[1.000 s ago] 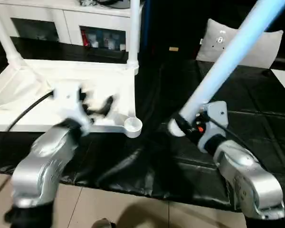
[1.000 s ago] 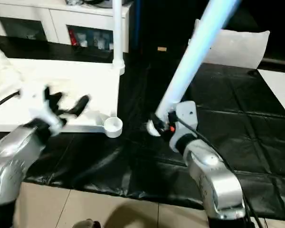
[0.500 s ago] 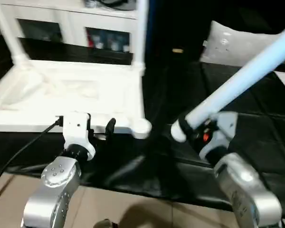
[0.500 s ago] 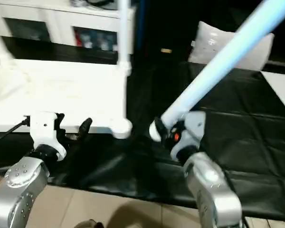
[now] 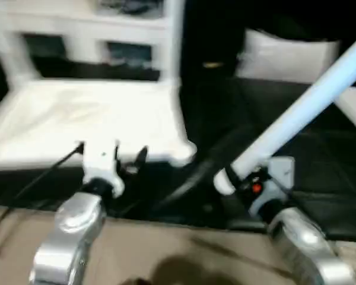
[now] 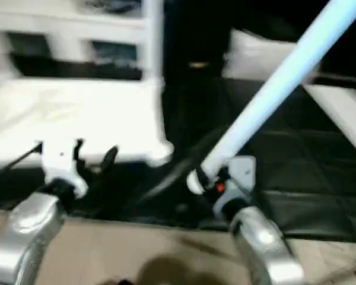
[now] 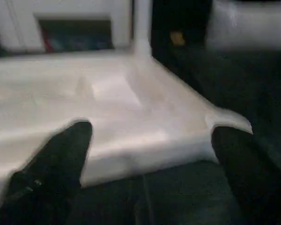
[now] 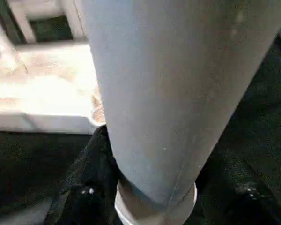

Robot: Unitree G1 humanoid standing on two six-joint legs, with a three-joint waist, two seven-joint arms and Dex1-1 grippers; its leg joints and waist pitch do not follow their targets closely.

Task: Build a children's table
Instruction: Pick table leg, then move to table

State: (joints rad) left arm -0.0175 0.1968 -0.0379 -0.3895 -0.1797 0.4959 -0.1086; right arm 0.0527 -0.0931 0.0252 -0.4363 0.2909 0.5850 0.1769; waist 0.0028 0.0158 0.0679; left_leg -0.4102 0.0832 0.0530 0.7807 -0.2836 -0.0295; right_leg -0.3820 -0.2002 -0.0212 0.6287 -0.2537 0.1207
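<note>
Now the children's table [image 5: 89, 122] is seen lying upside down on the black sheet [image 5: 320, 172] that covers the floor, its ribbed underside turned up, close to the sheet's near edge. Two fitted legs are seen standing up from its far corners: one [image 5: 173, 41] at the far right corner, another [image 5: 0, 56] at the far left, blurred. An empty round corner socket [image 5: 183, 153] is shown at the near right corner of the top.

The left gripper [image 5: 110, 159] is held at the table's near edge, its black fingers [image 7: 51, 164] spread wide with nothing between them; in the left wrist view the near rim of the top is framed between the two fingers, and contact with it cannot be told.

A loose leg [image 5: 302, 107] is gripped by the right gripper [image 5: 240, 178] near its thick lower end, the jaws closed around it at about half their reach. The leg is tilted, rising up and away to the right, with its capped end [image 8: 154, 206] held just right of the empty socket and apart from it, over the black sheet.

Behind the table a white cabinet [image 5: 77, 35] with dark shelf openings is seen, and a pale cushion [image 5: 285, 53] lies farther right on the sheet. Beige floor [image 5: 184, 255] is seen in front of the sheet's near edge.
</note>
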